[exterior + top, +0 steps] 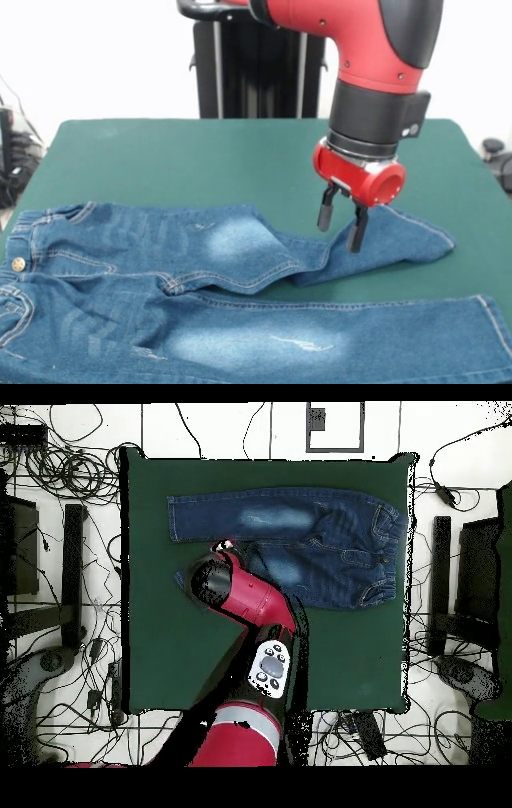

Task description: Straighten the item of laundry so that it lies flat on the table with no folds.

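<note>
Jeans (200, 280) are spread across the table (200, 160) with one leg doubled back, and the gripper (342, 226) is held open and empty just above that fold, presumably so it can be seized.

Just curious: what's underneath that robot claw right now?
The gripper is open, right over the jeans' folded-back far leg, on the green table. Whatever that fold covers is hidden.

Many black cables (60, 454) lie tangled on the white floor (450, 434) around the table; dark stands (73, 574) are at both sides. A dark square outline (334, 426) lies on the floor beyond the edge opposite the robot arm.
</note>
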`<state>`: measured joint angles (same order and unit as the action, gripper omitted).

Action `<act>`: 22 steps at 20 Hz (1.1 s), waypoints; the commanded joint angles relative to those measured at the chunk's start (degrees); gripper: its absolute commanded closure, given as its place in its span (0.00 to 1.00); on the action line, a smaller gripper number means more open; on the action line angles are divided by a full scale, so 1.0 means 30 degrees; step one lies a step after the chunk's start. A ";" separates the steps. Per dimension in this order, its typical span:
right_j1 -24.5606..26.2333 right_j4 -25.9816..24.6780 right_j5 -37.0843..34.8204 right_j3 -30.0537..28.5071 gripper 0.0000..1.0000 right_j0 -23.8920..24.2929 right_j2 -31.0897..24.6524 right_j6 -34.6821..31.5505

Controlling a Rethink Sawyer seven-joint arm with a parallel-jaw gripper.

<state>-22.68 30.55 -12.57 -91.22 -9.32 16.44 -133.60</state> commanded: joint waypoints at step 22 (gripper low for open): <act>-0.1048 -0.5444 0.5940 -0.5579 0.00 0.5460 -0.8996 -0.2960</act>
<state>-27.28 18.29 1.01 -100.45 5.04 1.15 -133.60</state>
